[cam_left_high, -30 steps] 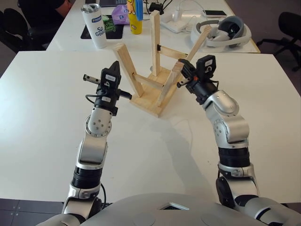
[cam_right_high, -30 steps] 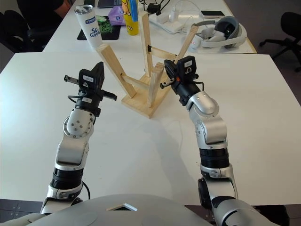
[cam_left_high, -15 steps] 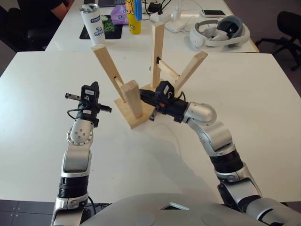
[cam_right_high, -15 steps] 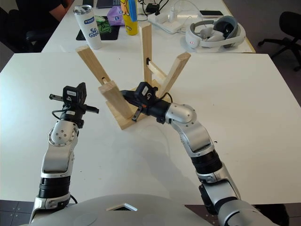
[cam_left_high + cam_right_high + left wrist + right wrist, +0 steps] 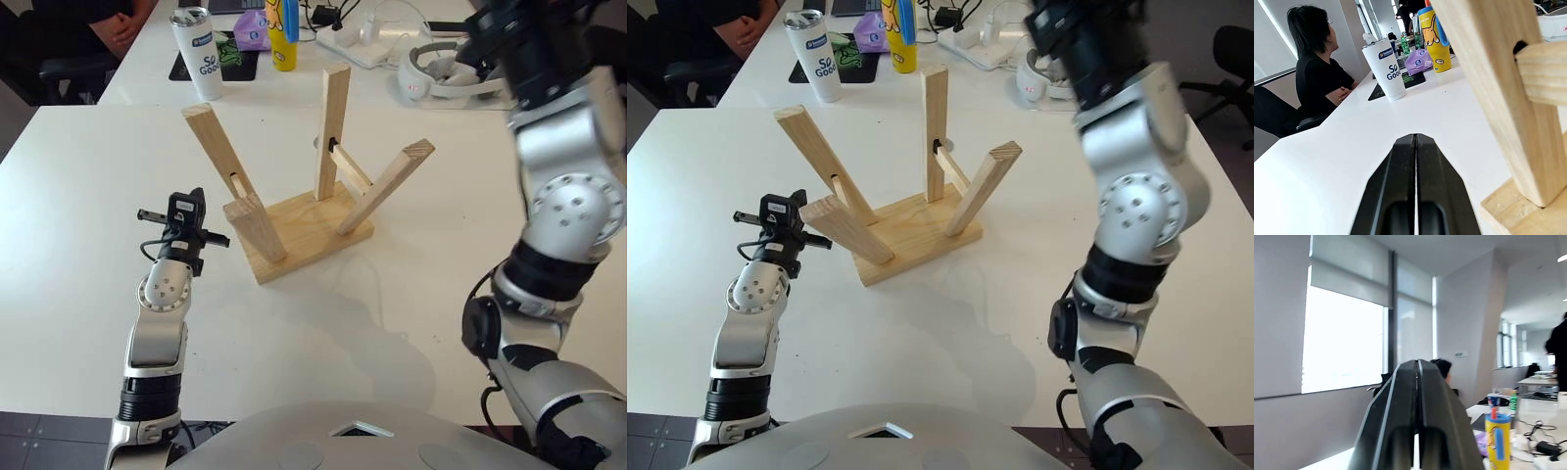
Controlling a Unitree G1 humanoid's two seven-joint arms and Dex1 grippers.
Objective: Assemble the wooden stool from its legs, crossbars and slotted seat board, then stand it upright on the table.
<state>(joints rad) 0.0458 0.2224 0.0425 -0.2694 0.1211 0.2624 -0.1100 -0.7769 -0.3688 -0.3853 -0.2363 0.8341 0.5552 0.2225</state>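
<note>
On the white counter (image 5: 88, 186) the wooden stool (image 5: 312, 233) is sitting upside down, seat flat on the surface, four legs (image 5: 331, 127) poking up with crossbars (image 5: 353, 174) between them. Left gripper (image 5: 1415, 145) sits low just beside the stool's near-left leg, not touching, fingers pressed together on nothing. Right gripper (image 5: 1418, 366) is way up above the counter's far right side, also pinched closed and empty.

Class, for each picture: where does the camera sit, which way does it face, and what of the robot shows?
Left eye: head, facing down on the table; both arms, upturned stool.
Right eye: beside it; same stool and arms.
Left wrist: low, facing across the table at a tumbler; shut left gripper.
Right wrist: high, facing windows; shut right gripper.
</note>
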